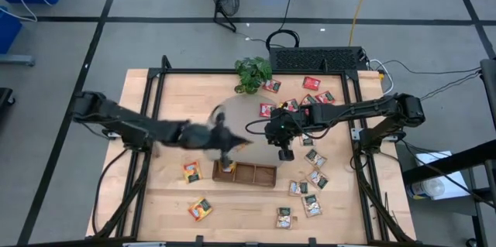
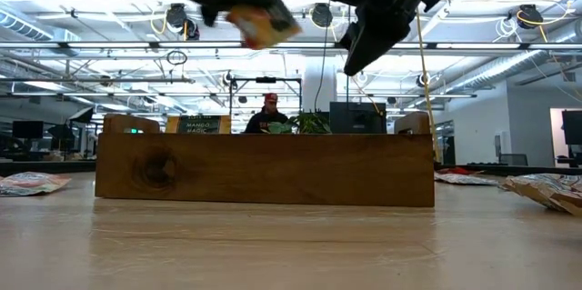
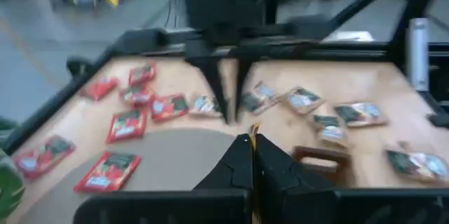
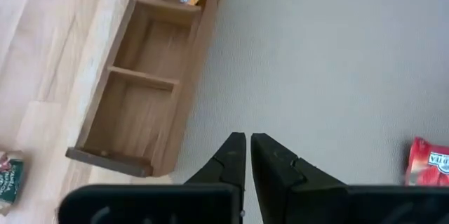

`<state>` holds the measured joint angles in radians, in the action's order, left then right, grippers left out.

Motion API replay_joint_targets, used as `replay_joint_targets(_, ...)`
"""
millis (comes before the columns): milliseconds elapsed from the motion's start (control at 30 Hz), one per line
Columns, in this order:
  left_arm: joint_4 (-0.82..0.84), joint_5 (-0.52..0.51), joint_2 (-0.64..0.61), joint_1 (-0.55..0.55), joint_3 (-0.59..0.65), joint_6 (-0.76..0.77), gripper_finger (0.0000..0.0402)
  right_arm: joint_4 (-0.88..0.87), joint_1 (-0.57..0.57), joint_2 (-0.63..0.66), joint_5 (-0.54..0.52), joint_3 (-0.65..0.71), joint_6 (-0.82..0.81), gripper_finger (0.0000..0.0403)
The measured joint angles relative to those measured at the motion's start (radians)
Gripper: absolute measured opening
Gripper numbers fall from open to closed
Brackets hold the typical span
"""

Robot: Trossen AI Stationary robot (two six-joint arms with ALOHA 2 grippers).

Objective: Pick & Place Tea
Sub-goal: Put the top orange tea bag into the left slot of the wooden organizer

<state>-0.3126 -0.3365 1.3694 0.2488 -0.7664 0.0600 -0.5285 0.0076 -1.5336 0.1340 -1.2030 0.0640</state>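
Observation:
My left gripper [image 1: 224, 151] hangs over the grey mat just beyond the middle of the wooden tray [image 1: 256, 174] and is shut on an orange-yellow tea packet [image 2: 264, 25], which sits high above the tray [image 2: 264, 170] in the low view. My right gripper [image 1: 285, 152] is shut and empty, hovering over the grey mat [image 4: 337, 55] just beyond the tray's right half [image 4: 140, 76]. Other packets lie flat on the table: red ones [image 1: 311, 83] at the far side, beige ones [image 1: 314, 177] to the right, orange ones [image 1: 192, 171] to the left of the tray. My left gripper pinches the orange-yellow packet between its two fingers; only a yellow sliver [image 3: 254, 134] shows between them in the left wrist view. In the low view the packet's free part [image 2: 269, 28] sticks out past the fingertips, tilted and lifted clear of the tray.
A leafy potted plant [image 1: 253, 71] stands at the far edge of the mat. The tray's middle and right compartments [image 4: 133, 45] look bare. Packets [image 2: 546, 188] lie near the tray's right end. A person [image 2: 270, 113] sits in the room behind the table.

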Motion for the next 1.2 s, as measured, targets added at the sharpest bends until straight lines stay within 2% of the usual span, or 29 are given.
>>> replay_joint_targets(167, -0.523, -0.030, 0.000, 0.159, 0.279, -0.069, 0.0001, 0.016, 0.015, 0.007, 0.000, 0.000, 0.017, 0.0005)
replay_joint_targets(233, -0.665, -0.087, 0.020, 0.203, 0.358, -0.052, 0.0001, 0.015, 0.016, 0.007, 0.000, 0.000, 0.025, 0.0003)
replay_joint_targets(333, -0.701, -0.239, 0.052, 0.246, 0.428, -0.003, 0.0001, 0.036, 0.016, 0.007, -0.001, 0.000, 0.026, 0.0001)
replay_joint_targets(433, -0.712, -0.297, 0.102, 0.243, 0.454, 0.063, 0.0001, 0.093, 0.017, 0.007, 0.000, 0.017, 0.026, 0.0002)
replay_joint_targets(767, -0.932, -0.295, 0.330, 0.250, 0.451, 0.054, 0.0000, 0.164, 0.017, 0.007, -0.001, 0.069, 0.026, 0.0001)
replay_joint_targets(1000, -1.114, -0.294, 0.447, 0.291, 0.450, -0.017, 0.0000, 0.184, 0.017, 0.007, -0.001, 0.071, 0.027, 0.0001)
replay_joint_targets(1200, -1.120, -0.294, 0.479, 0.303, 0.450, 0.003, 0.0008, 0.191, 0.017, 0.007, -0.001, 0.071, 0.029, 0.0001)
